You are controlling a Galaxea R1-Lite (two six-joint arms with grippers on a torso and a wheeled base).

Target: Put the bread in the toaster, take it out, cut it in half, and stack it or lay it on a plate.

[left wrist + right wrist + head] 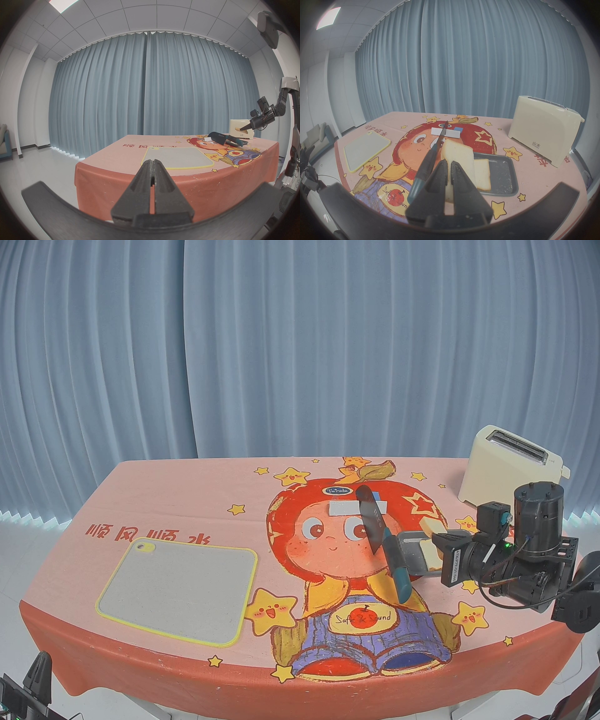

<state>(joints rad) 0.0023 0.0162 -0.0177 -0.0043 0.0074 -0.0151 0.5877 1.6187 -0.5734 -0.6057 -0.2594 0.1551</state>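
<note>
Bread slice [457, 156] pinched in right hand [448, 165] above grey tray [503, 176]

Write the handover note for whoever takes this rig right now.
Left gripper: jaws shut, empty, off the table's front-left corner.
Right gripper: jaws shut on a white bread slice, held above the dark grey metal tray; a second slice lies in it.
Cream toaster at back right; teal-handled dark knife beside the tray; yellow-rimmed grey cutting board front left.
Done: slice grasped. Left: toast, remove, halve, plate.
</note>
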